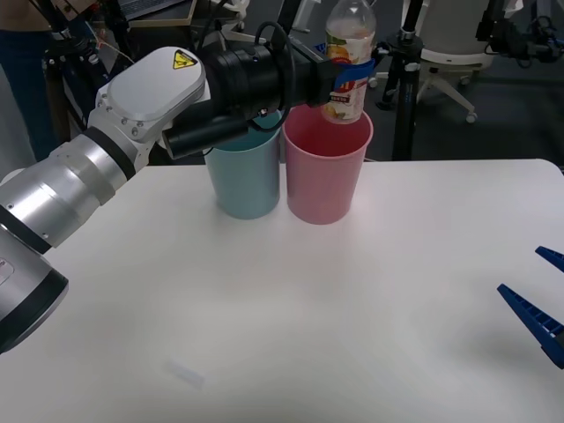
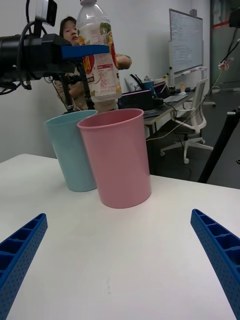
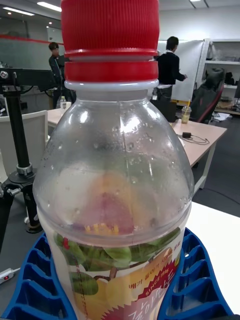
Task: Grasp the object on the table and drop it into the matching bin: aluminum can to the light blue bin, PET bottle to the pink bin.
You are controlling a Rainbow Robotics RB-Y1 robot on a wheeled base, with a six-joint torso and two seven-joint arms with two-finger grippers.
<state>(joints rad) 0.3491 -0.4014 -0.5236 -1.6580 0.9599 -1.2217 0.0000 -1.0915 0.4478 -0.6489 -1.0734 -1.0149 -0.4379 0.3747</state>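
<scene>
Pinching PET bottle [image 1: 349, 62] – left pincer [image 1: 354, 75] above pink bin [image 1: 324, 167] | right pincer [image 2: 120, 260] spread

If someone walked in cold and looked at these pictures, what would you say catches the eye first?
First, the PET bottle with its red cap, held upright in the left gripper directly above the mouth of the pink bin. Next, the light blue bin beside the pink one, the pair standing at the far side of the white table. The right gripper waits open at the table's right edge.
</scene>
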